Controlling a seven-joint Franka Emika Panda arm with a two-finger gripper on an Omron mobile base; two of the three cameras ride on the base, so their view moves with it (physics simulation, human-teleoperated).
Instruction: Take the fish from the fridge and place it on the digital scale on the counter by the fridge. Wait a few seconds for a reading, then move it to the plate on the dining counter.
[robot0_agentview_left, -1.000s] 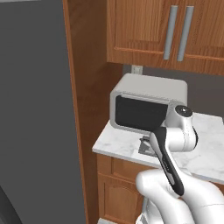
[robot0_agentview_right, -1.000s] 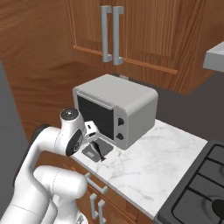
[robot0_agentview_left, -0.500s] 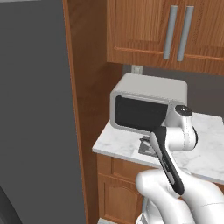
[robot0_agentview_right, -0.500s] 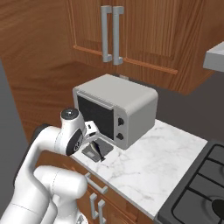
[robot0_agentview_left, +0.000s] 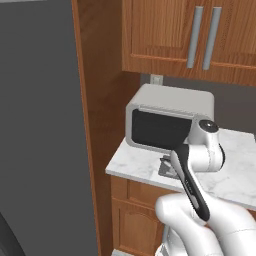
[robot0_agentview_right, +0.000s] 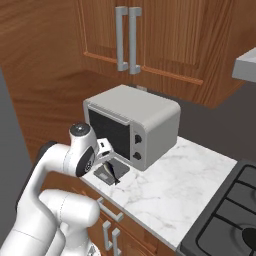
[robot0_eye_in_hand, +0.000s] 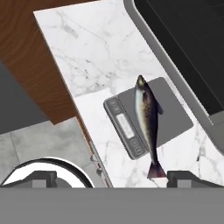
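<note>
The fish (robot0_eye_in_hand: 147, 118), slender and dark with a paler belly, lies lengthwise across the digital scale (robot0_eye_in_hand: 173, 116), its tail (robot0_eye_in_hand: 155, 170) hanging past the scale's edge over the marble. The scale is a thin grey slab on the counter (robot0_eye_in_hand: 83, 52) in front of the microwave. My gripper (robot0_eye_in_hand: 113, 178) hovers above it, open, its two fingertips (robot0_eye_in_hand: 41, 177) wide apart and touching nothing. From the right base view the fish (robot0_agentview_right: 114, 176) and scale (robot0_agentview_right: 121, 169) sit just under my hand (robot0_agentview_right: 103, 148). The grey fridge (robot0_agentview_left: 37, 130) stands to the left, beyond a wood panel.
A boxy light-grey microwave (robot0_agentview_right: 135, 122) stands right behind the scale. Wood wall cabinets with grey handles (robot0_agentview_right: 127, 37) hang above. A dark stove top (robot0_agentview_right: 227, 212) lies at the counter's right end. A tall wood panel (robot0_agentview_left: 100, 115) separates counter and fridge.
</note>
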